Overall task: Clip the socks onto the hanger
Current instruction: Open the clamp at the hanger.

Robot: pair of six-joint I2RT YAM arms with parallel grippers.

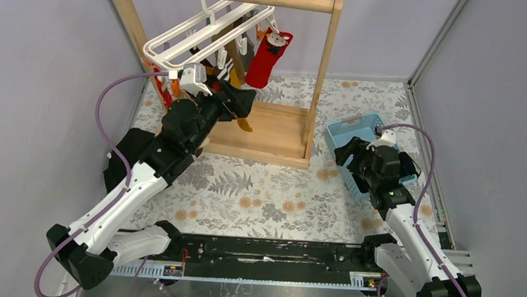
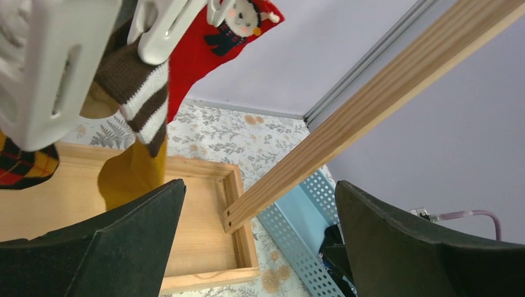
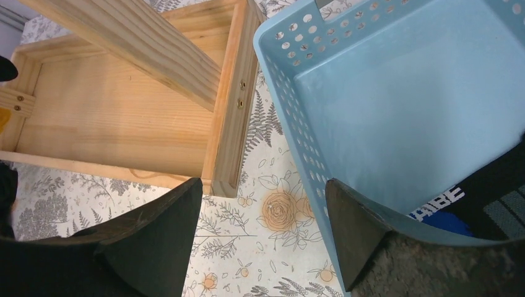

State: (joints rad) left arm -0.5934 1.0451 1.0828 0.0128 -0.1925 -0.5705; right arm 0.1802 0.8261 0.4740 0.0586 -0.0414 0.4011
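The white hanger [image 1: 205, 33] hangs by its hook from the wooden rack's rail. Clipped to it are a red sock [image 1: 269, 57] [image 2: 204, 49] with a snowman patch, a brown-white striped sock [image 2: 139, 93] and a mustard yellow sock [image 2: 133, 170]. A white clip [image 2: 164, 28] dangles above them. My left gripper [image 1: 241, 101] [image 2: 260, 204] is open and empty just below the hanging socks. Open and empty too, my right gripper [image 1: 352, 155] [image 3: 263, 204] hovers at the left wall of the blue basket [image 3: 396, 111]. A black sock with blue [image 3: 489, 198] lies in that basket.
The wooden rack has a sloping post [image 2: 371, 111] and a shallow base tray [image 1: 275, 132] [image 3: 124, 117] on the floral tablecloth [image 3: 278, 210]. The blue basket [image 1: 357, 129] stands right of the tray. Grey walls close in the left, back and right sides.
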